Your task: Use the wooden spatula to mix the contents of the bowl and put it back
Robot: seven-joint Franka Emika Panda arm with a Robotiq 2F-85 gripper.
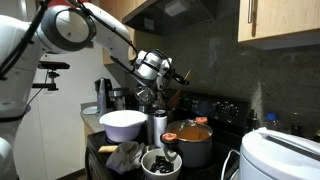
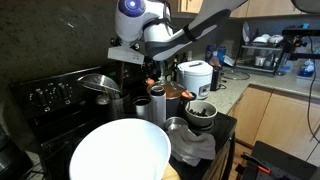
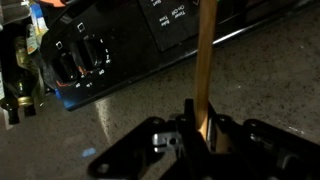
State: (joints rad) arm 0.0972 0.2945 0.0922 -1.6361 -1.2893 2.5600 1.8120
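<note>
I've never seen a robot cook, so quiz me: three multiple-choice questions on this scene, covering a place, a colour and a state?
1. Where is the small bowl of dark lumps? A) beside the steel pot B) in a sink C) on the floor
2. The pot's contents are: A) green B) orange C) blue
3. The pincer is: A) open and empty B) shut on the wooden spatula C) out of sight
Answers: 1A, they stand side by side; 2B, orange shows inside; 3B, the wrist view shows it clamping the handle.
</note>
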